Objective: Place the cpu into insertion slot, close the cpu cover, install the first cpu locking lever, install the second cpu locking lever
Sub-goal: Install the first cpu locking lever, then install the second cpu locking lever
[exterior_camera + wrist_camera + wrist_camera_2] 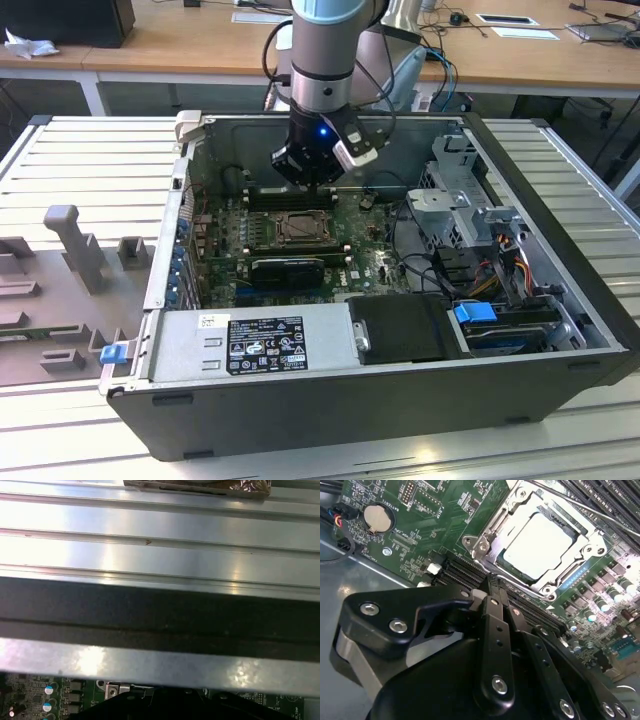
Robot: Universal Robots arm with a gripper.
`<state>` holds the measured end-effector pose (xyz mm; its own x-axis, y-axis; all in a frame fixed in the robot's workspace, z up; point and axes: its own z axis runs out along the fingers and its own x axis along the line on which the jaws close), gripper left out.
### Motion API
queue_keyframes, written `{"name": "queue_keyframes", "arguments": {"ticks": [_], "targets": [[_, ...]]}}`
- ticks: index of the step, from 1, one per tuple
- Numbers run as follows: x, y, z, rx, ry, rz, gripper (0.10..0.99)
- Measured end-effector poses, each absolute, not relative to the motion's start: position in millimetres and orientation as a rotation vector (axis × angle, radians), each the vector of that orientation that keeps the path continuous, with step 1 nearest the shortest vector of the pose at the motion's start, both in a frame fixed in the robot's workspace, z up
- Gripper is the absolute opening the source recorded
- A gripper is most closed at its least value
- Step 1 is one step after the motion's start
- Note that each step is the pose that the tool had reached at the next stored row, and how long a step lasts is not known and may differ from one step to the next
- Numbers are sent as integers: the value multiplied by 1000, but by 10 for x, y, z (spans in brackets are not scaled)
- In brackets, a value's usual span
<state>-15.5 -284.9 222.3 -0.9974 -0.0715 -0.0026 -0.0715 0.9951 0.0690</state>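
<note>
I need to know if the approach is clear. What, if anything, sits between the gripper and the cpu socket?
Nothing visible. In the second wrist view the gripper hangs beside the insertion slot, where the cpu already sits under the cpu cover.

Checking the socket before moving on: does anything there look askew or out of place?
Nothing stands out. In the second wrist view the cpu lies flat and square in the insertion slot, framed evenly by the cpu cover. The gripper is near its edge.

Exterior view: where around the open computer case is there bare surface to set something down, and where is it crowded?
Free: the slatted table beside the case, above the grey fixtures. Crowded: inside, where the gripper hangs over the cpu cover, cables alongside.
</note>
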Motion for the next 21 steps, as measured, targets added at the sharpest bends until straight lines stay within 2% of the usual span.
{"name": "queue_keyframes", "arguments": {"ticks": [21], "targets": [[-154, -2955, 2287, -113, 3137, 109, 106]]}}
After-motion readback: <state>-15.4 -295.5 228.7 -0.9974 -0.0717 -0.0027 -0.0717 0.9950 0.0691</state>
